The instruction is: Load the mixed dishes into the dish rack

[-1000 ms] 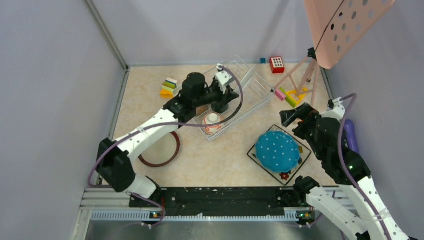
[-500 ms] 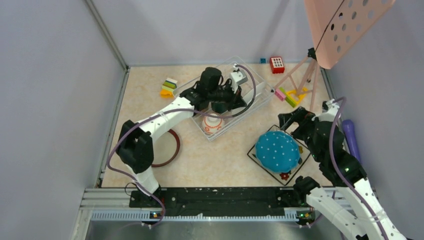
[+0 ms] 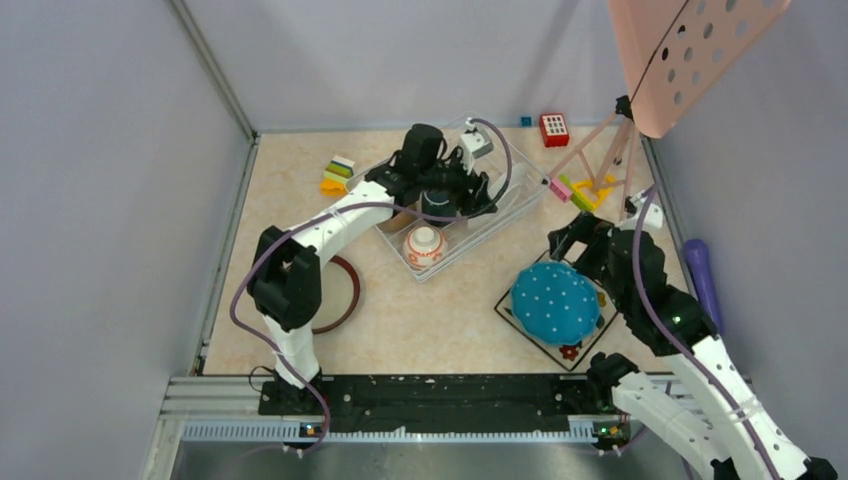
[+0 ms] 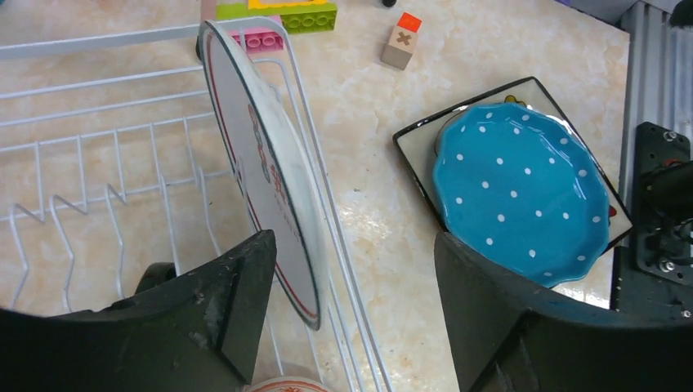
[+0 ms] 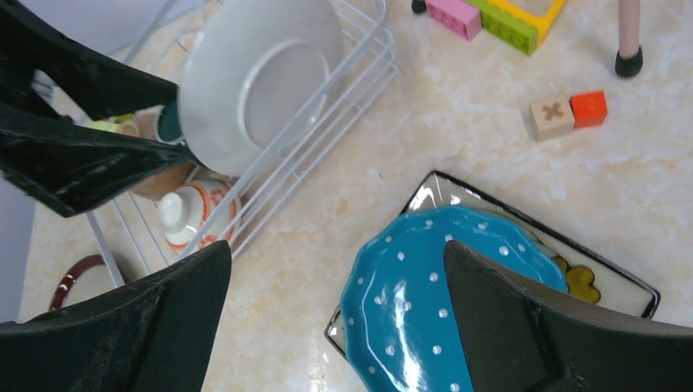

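Since a second ago the left arm has swung further across the dish rack (image 4: 82, 147) toward 1 o'clock, and the left gripper (image 4: 351, 278) has let its jaws spread. The right arm has edged toward 9 o'clock. From overhead I see the rack sitting at 12 o'clock on the table (image 3: 450, 310). The white plate with red characters (image 4: 261, 180) stands on edge inside it, leaning against the wire at the rack's 3 o'clock end. It sits in the gap between the parted left fingers (image 4: 221, 310), close to one of them, and neither clamps it. The small orange-and-white patterned bowl (image 3: 425, 245) lies in the rack's 6 o'clock end. Outside the rack, the blue white-dotted plate (image 4: 523, 196) rests on the black square plate (image 4: 417, 151) at 4 o'clock. The right gripper (image 5: 337, 269) hovers over the blue plate's 12 o'clock edge with its jaws wide apart and holding nothing. The dark red-rimmed round plate (image 3: 335, 300) lies flat at 8 o'clock, partly under the left arm
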Robot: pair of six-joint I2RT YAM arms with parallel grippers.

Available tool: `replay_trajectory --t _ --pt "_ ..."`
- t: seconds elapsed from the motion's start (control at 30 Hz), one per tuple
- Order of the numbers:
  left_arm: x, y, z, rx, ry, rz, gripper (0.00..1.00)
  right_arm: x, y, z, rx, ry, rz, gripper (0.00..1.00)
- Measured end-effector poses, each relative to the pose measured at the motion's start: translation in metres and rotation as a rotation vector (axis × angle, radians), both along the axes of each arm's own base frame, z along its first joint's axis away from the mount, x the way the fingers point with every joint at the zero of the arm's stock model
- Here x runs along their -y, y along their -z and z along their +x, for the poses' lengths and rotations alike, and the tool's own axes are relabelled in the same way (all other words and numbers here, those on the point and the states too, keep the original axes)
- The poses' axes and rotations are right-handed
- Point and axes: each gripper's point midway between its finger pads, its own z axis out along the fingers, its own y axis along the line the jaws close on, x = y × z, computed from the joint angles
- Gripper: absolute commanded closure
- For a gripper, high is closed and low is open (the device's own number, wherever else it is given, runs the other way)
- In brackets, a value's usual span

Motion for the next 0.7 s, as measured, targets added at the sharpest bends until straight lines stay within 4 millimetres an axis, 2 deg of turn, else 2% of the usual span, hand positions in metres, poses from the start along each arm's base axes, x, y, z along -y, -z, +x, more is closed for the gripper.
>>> replay_trajectory --t 0.07,0.17,0.27,0.4,0.5,0.57,0.63,0.7 --pt "-0.001 -0.002 0.002 0.012 -0.008 -0.001 0.22 -0.002 0.016 0.002 -0.068 0.014 -0.006 0.01" --pt "-0.002 -0.007 0.001 0.026 -0.018 -0.002 0.21 -0.003 0.051 0.000 -0.224 0.049 -0.027 0.01" --pt "-0.007 -0.017 -0.013 0.071 -0.023 0.004 0.20 -0.006 0.077 -0.006 -0.341 0.062 -0.032 0.01" --pt "-0.004 -0.040 -0.049 0.218 0.006 0.021 0.22 -0.009 0.093 -0.020 -0.408 0.054 0.006 0.01" --pt "0.008 -0.059 -0.089 0.331 0.071 0.005 0.27 -0.014 0.103 -0.029 -0.435 0.040 0.049 0.01" --pt "0.013 -0.066 -0.113 0.387 0.109 -0.011 0.29 -0.017 0.117 -0.037 -0.466 0.031 0.079 0.01" --pt "0.011 -0.062 -0.123 0.419 0.122 -0.005 0.29 -0.016 0.135 -0.046 -0.511 0.039 0.089 0.01" --pt "0.009 -0.046 -0.133 0.448 0.138 0.032 0.28 -0.010 0.149 -0.054 -0.555 0.081 0.089 0.01"
